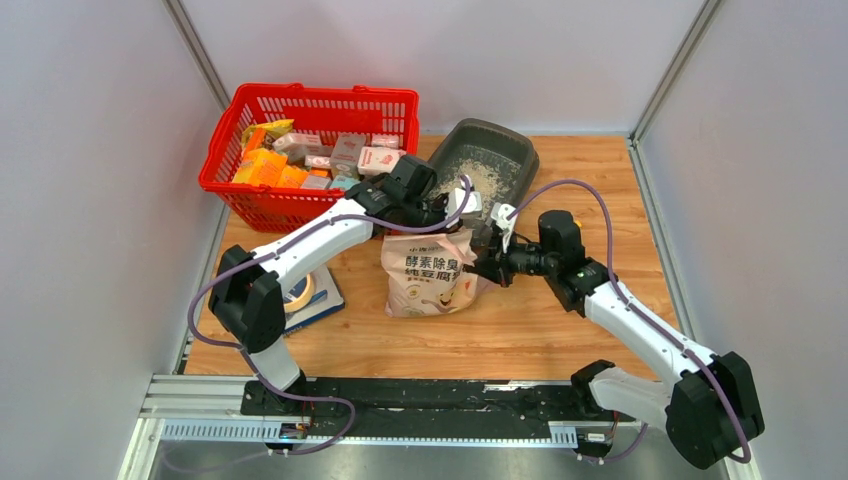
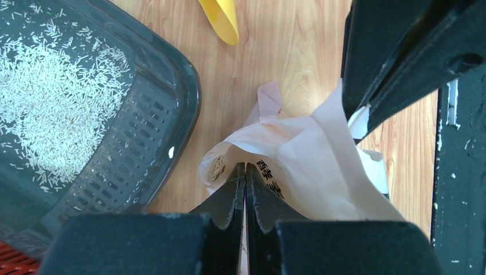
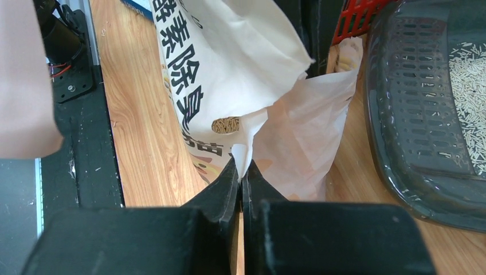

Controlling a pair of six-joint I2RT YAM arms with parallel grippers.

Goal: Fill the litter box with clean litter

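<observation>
Status: partly done, I'd say well short of filled

Litter box (image 1: 520,150) sits at the back of the table (image 1: 560,330), just right of the red basket (image 1: 300,105). Its floor carries one thin patch of litter (image 1: 484,180) mid-tray, with dark plastic showing all round it and the perforated near slope almost bare. My read is that the bulk of the pour is left

Bag (image 1: 430,275) stands on the wood just in front of the box, mouth up, granules visible inside the fold

Left gripper (image 2: 245,169) is clenched on the bag's top edge, film pinched between the tips. Right gripper (image 3: 240,166) is pinched tight on a flap of the other lip. Both arms hold the mouth and nothing is tipping into the box

Relative to the jaws:
- Left wrist view: box corner lies beyond and to the left, near the bag mouth but apart
- Right wrist view: box rim lies off to the right, bare wood between it and the bag
- Litter patch is further in, well apart from both pairs of tips

Yellow scoop (image 2: 220,20) lies on the wood beyond the bag, neither arm on it
</observation>
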